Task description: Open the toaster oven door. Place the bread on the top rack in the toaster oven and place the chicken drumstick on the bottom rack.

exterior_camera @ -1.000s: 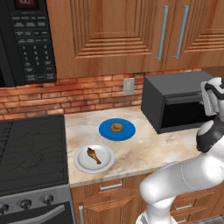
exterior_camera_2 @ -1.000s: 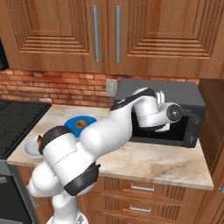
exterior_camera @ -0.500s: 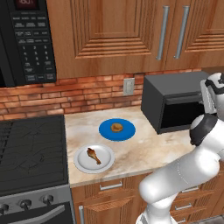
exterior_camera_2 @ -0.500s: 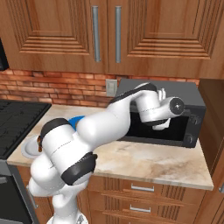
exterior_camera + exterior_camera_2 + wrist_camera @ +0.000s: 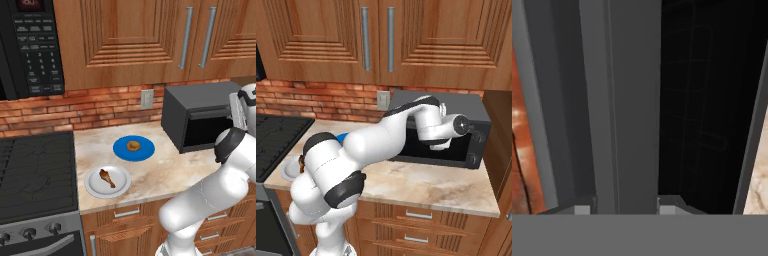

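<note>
Under wooden cabinets, on the marble counter point(image 5: 165, 172), the hand point(image 5: 626, 207) straddles the toaster oven door point(image 5: 632, 105), grip unclear.

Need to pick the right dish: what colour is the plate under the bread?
Blue; the plate under the bread shows best in the left base view.

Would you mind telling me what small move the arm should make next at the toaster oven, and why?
Probably keep drawing the toaster oven door downward and outward. In the hand view the tool straddles its grey bar, and the dark inside shows beside it. The bread and drumstick lie on their plates, so the door comes first.
</note>
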Motion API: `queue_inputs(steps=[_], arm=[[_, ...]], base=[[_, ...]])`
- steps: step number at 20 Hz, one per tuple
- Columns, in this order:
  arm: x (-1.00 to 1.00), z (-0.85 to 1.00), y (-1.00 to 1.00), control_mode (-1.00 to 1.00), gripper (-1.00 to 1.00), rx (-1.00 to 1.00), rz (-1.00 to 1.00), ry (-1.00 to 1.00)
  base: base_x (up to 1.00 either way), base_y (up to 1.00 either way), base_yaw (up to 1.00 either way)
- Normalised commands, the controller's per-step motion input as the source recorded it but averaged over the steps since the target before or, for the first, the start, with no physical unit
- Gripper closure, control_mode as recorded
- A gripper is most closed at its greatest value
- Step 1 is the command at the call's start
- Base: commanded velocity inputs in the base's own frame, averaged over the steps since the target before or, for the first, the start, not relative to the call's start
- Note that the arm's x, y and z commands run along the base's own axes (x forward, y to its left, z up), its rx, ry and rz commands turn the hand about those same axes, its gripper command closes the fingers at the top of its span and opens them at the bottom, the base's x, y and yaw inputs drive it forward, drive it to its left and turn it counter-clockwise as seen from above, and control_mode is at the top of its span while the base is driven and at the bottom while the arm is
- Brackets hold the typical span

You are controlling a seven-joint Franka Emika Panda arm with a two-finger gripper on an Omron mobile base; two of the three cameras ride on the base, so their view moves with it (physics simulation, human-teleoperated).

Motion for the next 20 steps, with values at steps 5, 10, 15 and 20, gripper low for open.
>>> queue_inputs(steps=[5, 10, 15, 20], arm=[[0.08, -0.94, 0.48, -1.00, 1.00, 0.00, 0.00, 0.04], [0.08, -0.94, 0.47, -1.00, 1.00, 0.00, 0.00, 0.07], [0.08, -0.94, 0.43, -1.00, 1.00, -0.01, 0.00, 0.12], [0.07, -0.94, 0.41, -1.00, 1.00, -0.01, 0.00, 0.11]], base=[[0.00, 0.00, 0.00], [0.00, 0.00, 0.00], [0.00, 0.00, 0.00], [0.00, 0.00, 0.00]])
